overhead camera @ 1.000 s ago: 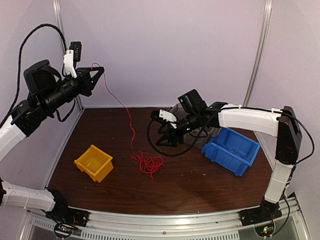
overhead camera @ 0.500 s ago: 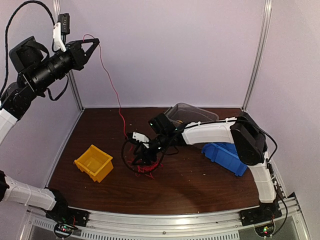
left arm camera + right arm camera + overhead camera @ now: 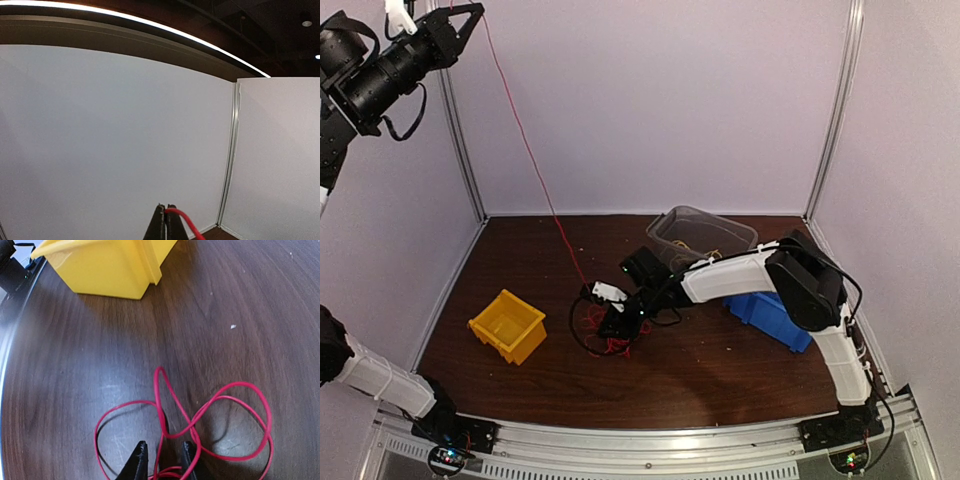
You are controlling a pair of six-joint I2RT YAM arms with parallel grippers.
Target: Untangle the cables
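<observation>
Of the cables I see one thin red cable (image 3: 523, 130). It runs taut from my left gripper (image 3: 472, 12), high at the top left, down to a tangled red pile (image 3: 605, 338) on the table. The left wrist view shows the left gripper (image 3: 166, 207) shut on the red cable (image 3: 182, 220). My right gripper (image 3: 616, 322) is down at the pile. In the right wrist view its jaws (image 3: 164, 446) stand a little apart over the wood, with a strand of the looped red cable (image 3: 158, 390) lying loose between them.
A yellow bin (image 3: 507, 325) sits left of the pile, also close ahead of the right gripper (image 3: 110, 265). A blue bin (image 3: 782, 318) and a clear plastic tub (image 3: 700, 232) stand to the right and back. White walls enclose the brown table (image 3: 700, 380).
The left gripper has risen up and left, drawing the red cable straight. The right arm swung from near the blue bin down to the pile, and its jaws have narrowed.
</observation>
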